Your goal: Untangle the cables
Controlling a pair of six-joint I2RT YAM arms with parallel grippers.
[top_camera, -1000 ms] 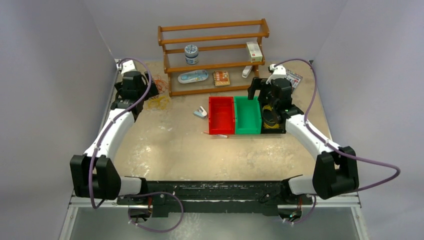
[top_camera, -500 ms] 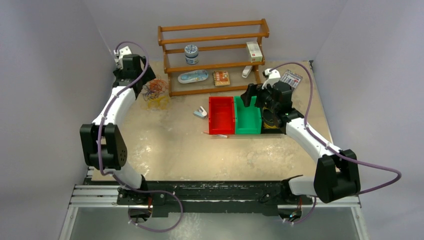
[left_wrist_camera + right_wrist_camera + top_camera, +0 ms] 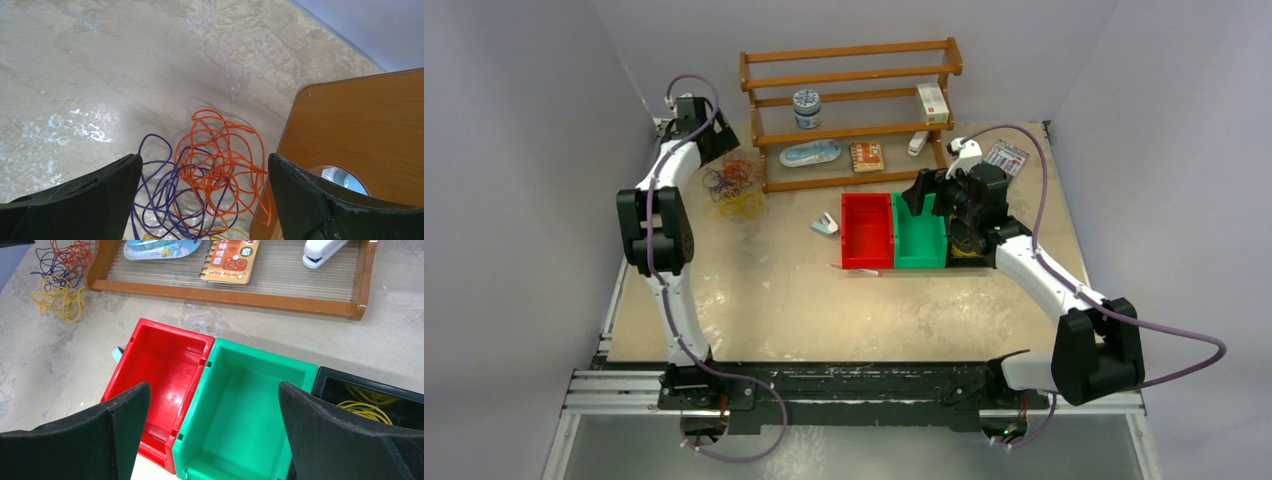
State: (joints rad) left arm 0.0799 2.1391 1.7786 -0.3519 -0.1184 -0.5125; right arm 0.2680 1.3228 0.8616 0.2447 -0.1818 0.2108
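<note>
The cables lie as a loose tangle [image 3: 732, 186] on the table at the back left, beside the wooden shelf's left end. In the left wrist view orange loops [image 3: 220, 157] cross purple loops [image 3: 159, 197], with a bit of yellow [image 3: 226, 232] below. My left gripper [image 3: 708, 144] hangs open above the tangle, touching nothing [image 3: 205, 200]. My right gripper [image 3: 921, 190] stands open and empty over the green bin [image 3: 250, 405]. The right wrist view shows the tangle [image 3: 59, 275] far off at top left. More yellow cable [image 3: 367, 410] lies in the black bin.
A red bin [image 3: 867, 230], the green bin [image 3: 919, 232] and a black bin [image 3: 967, 243] stand side by side mid-table. The wooden shelf [image 3: 854, 110] holds a tin, a box, a notebook and a stapler. A small clip [image 3: 825, 224] lies left of the red bin. Walls close in on both sides.
My left arm has moved across and come down over the tangle. My right gripper has moved only slightly and is still over the green bin. Both stay open.
</note>
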